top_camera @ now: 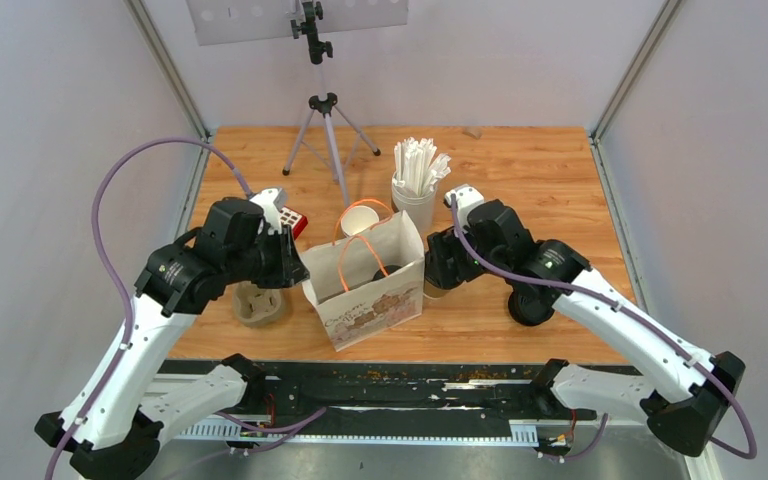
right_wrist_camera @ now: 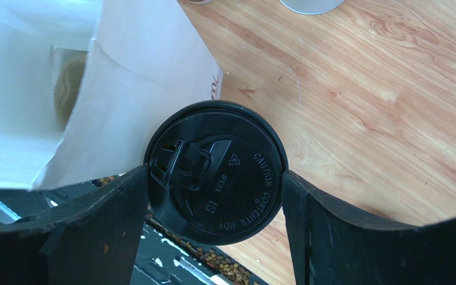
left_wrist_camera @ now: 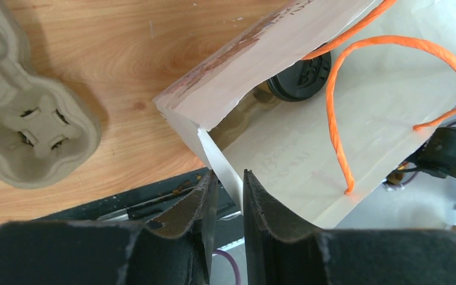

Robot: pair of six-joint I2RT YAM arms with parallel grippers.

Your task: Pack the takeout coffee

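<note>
A white paper bag (top_camera: 370,300) with orange handles (left_wrist_camera: 392,44) stands open at mid-table. Inside it sits one takeout coffee, showing as a black lid (left_wrist_camera: 300,77). My left gripper (top_camera: 295,262) is at the bag's left corner. In the left wrist view (left_wrist_camera: 230,178) its jaws straddle the bag's side fold (left_wrist_camera: 219,160), open by only a narrow gap. My right gripper (top_camera: 440,268) is shut on a second takeout coffee (right_wrist_camera: 231,154) just right of the bag (right_wrist_camera: 130,71). Both fingers press the black lid's rim (right_wrist_camera: 215,173).
A pulp cup carrier (top_camera: 258,303) lies left of the bag. Behind the bag stand an open lidless cup (top_camera: 363,218) and a white cup of wrapped straws (top_camera: 415,195). A black round stack (top_camera: 530,303) sits under my right arm. A tripod (top_camera: 325,130) stands at the back.
</note>
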